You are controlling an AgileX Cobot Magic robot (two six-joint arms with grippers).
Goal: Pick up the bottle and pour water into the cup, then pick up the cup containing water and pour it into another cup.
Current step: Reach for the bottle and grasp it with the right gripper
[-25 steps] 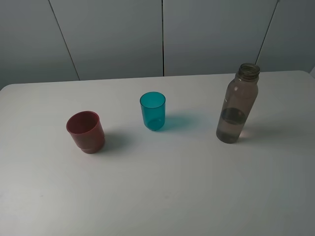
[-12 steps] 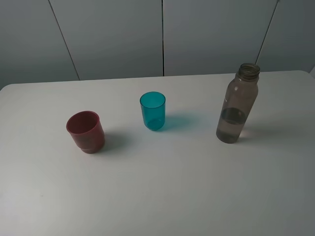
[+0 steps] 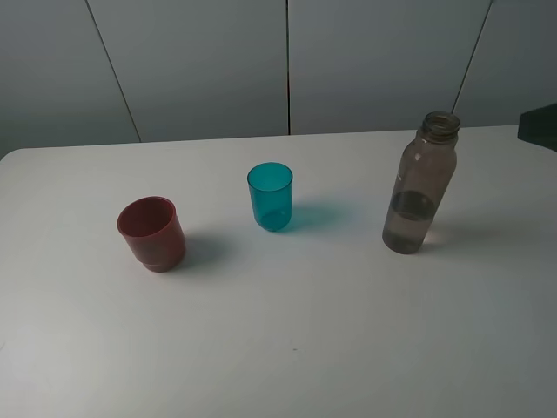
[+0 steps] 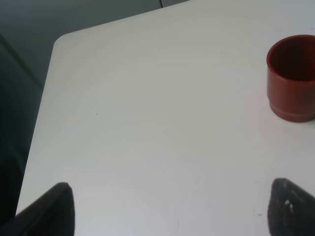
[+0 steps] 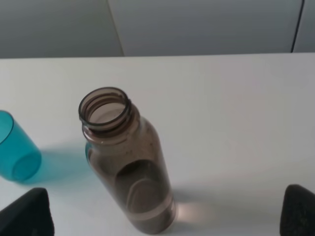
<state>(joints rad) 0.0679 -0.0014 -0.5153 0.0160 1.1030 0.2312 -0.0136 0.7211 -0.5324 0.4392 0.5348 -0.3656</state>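
Observation:
The smoky grey-brown bottle [image 3: 419, 187] stands uncapped on the right of the white table, with water in its lower part. The teal cup [image 3: 270, 198] stands upright in the middle and the dark red cup [image 3: 152, 232] upright on the left. A dark part of my right arm [image 3: 540, 126] shows at the right edge, beyond the bottle. In the right wrist view my right gripper [image 5: 162, 216] is open, with the bottle [image 5: 128, 162] ahead between its fingertips and the teal cup [image 5: 15, 152] off to one side. My left gripper [image 4: 170, 214] is open and empty over bare table, with the red cup [image 4: 293, 78] off to one side.
The white table [image 3: 305, 348] ends at a grey panelled wall [image 3: 287, 61] behind. The table's corner and edge [image 4: 56, 42] show in the left wrist view, with dark space beyond.
A dark part of my right arm has come into the exterior view at the right edge. The bottle and both cups have not moved.

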